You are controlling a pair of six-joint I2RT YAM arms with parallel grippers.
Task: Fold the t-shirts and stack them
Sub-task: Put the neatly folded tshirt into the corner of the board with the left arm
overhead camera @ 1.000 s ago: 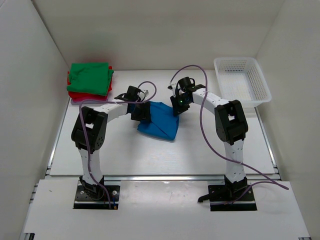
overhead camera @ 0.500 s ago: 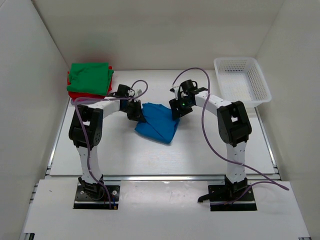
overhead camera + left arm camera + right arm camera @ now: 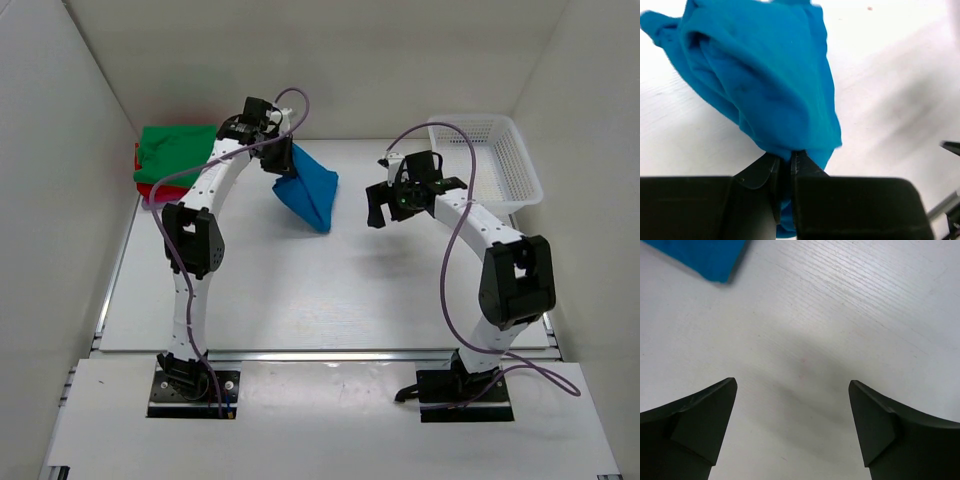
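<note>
The left gripper (image 3: 283, 160) is closed on a bunched edge of the blue t-shirt (image 3: 308, 190). In the left wrist view its two fingers (image 3: 771, 167) pinch the gathered cloth (image 3: 765, 75) between them. The shirt hangs from that grip in a loose, pointed bundle just beside the stack of folded shirts, on the stack's right. Whether its lower tip touches the table (image 3: 330, 290) cannot be told.

The stack sits in the far left corner of the table, with the green shirt (image 3: 175, 152) on top, the red shirt (image 3: 152, 189) under it and a thin pink edge (image 3: 150, 201) at the bottom. The left arm reaches up past the stack's right edge.

The right gripper (image 3: 378, 210) is wide open and holds nothing. Its fingers (image 3: 700, 415) stand well apart over bare table, with only a corner of the blue cloth (image 3: 700, 255) in its view. It hovers farther right of the stack than the blue shirt, apart from the cloth. The white basket (image 3: 470, 121) stands farthest from the stack, at the far right.
</note>
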